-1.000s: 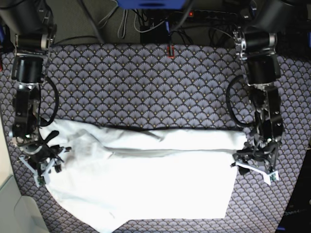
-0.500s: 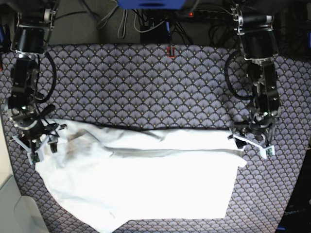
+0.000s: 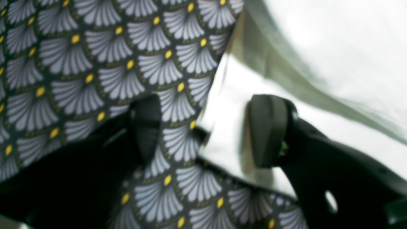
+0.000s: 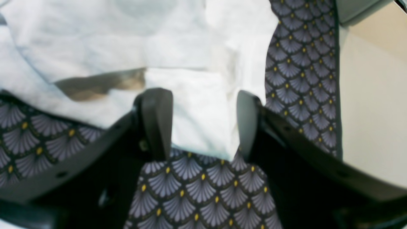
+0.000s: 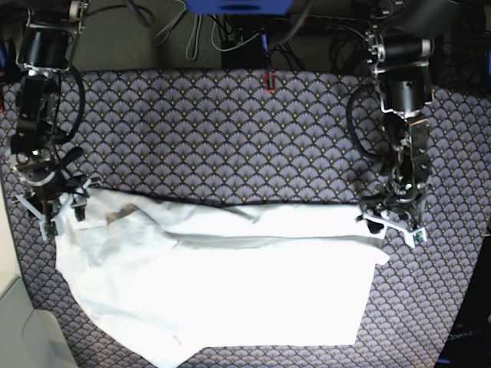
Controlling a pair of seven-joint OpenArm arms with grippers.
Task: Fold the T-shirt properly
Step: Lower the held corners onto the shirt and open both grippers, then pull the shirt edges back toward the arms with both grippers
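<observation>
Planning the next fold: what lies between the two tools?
The base view shows the T-shirt's folded top edge between the left tool and right tool.

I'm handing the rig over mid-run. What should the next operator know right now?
Left gripper: jaws open, nothing held, at the T-shirt's corner edge.
Right gripper: jaws open, straddling the opposite corner, not clamped.
T-shirt: spread on the patterned table cover, with its far edge folded over along the width; both arms sit at the ends of that fold.
Done: that first lengthwise fold.
Left: the near side lies uneven and unfolded; further folds are likely needed to make it compact.
</observation>
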